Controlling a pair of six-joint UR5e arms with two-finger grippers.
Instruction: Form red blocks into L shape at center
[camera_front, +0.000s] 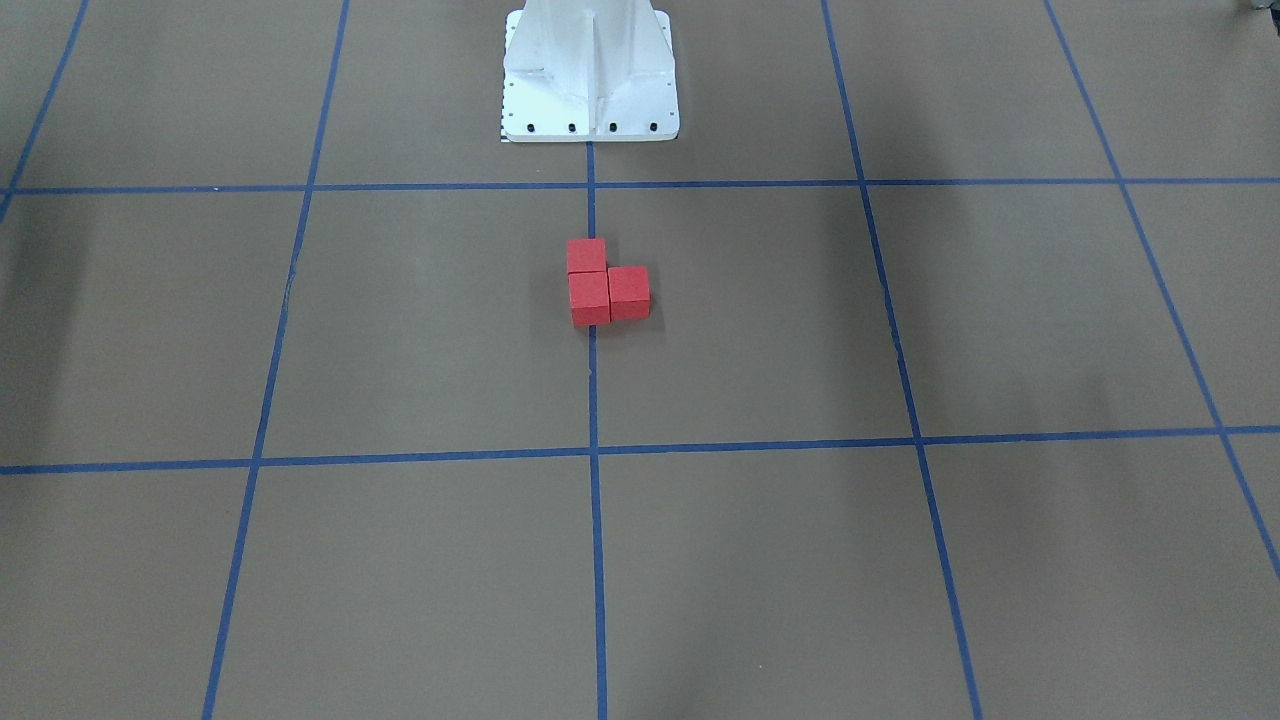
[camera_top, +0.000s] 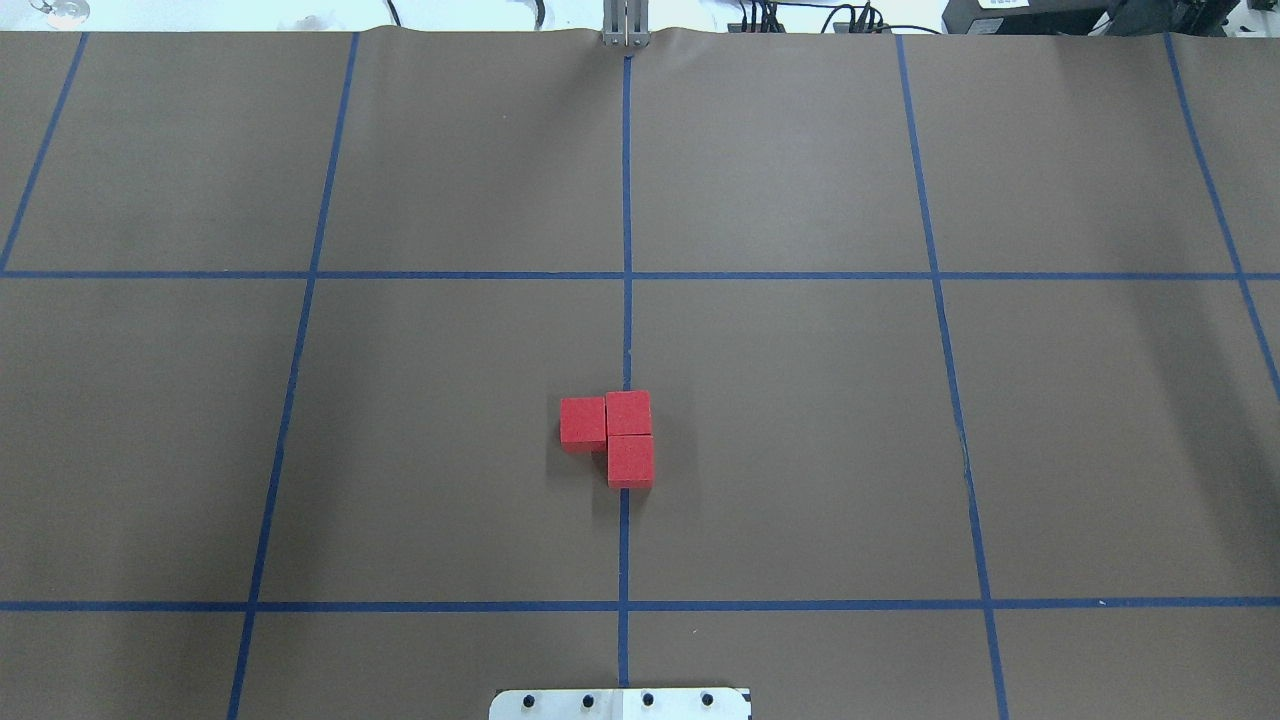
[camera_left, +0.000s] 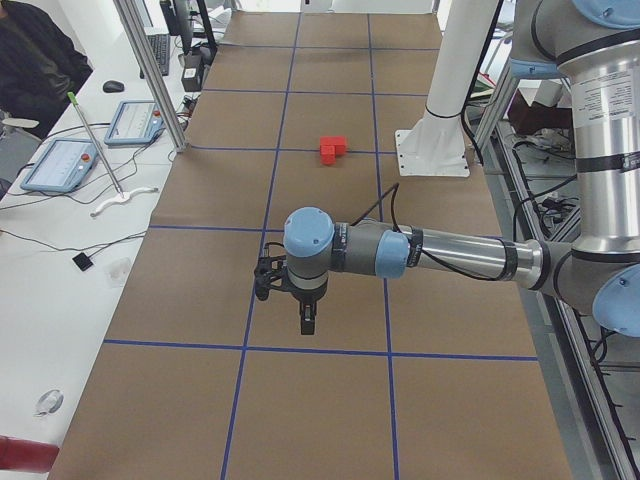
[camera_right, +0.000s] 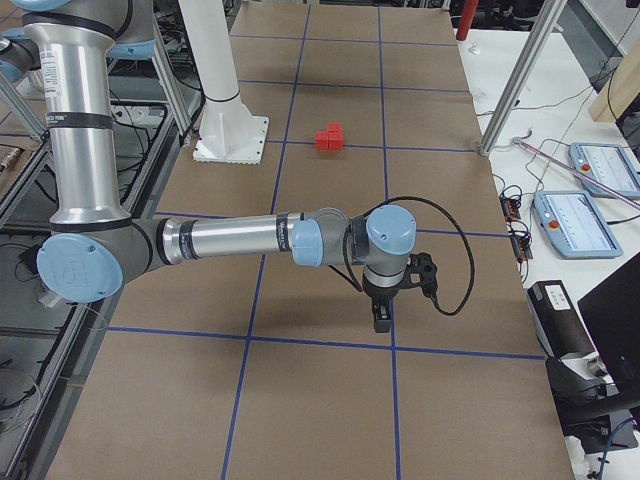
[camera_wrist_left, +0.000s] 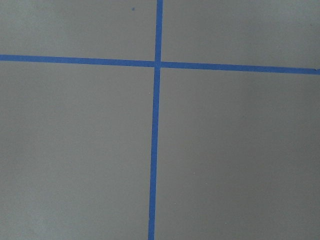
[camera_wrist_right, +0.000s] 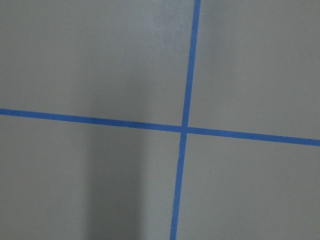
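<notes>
Red blocks (camera_top: 607, 437) touch in an L at the center (camera_top: 626, 350); you cannot tell whether left gripper (camera_left: 306, 322) or right gripper (camera_right: 381, 318), both well away, is closed.

Brown table cover (camera_top: 800, 420), blue tape grid (camera_top: 627, 200); white side bench (camera_left: 50, 235), aluminium posts (camera_left: 150, 70), perhaps teach pendants (camera_left: 58, 165).
</notes>
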